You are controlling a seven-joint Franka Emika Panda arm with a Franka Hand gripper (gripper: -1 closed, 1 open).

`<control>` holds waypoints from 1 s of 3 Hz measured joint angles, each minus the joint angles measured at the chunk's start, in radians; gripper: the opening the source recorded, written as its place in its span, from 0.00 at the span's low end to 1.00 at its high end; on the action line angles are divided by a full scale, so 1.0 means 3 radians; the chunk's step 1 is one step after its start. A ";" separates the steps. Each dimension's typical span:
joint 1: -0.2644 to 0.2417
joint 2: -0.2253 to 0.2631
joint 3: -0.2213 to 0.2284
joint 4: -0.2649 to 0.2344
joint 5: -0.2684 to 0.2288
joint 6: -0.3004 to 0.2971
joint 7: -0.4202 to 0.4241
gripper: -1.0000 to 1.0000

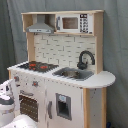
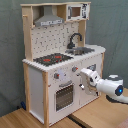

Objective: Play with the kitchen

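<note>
Kitchen [image 2: 60, 75] standing on wooden surface against grey curtain; looking rigid, bulky, too heavy to lift; moving parts being only sensible holds: knobs [image 2: 56, 76], oven handle [image 2: 65, 87]; gripper [image 2: 83, 85] hovering at front panel, right of oven in second exterior view, near a knob; finger state: cannot tell.

I count one kitchen [image 1: 60, 75] [image 2: 62, 65], with one faucet [image 1: 85, 59] [image 2: 75, 39], one sink [image 1: 74, 74], one hob [image 1: 37, 65] [image 2: 52, 59], one hood [image 1: 41, 26] [image 2: 48, 18], and one arm [image 2: 107, 85].
</note>
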 joint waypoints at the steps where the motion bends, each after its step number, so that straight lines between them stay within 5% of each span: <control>1: -0.0004 -0.0034 0.0018 0.0040 0.0000 -0.0025 0.0354 1.00; 3: -0.0294 -0.0107 0.0196 0.0065 0.0000 -0.0021 0.0943 1.00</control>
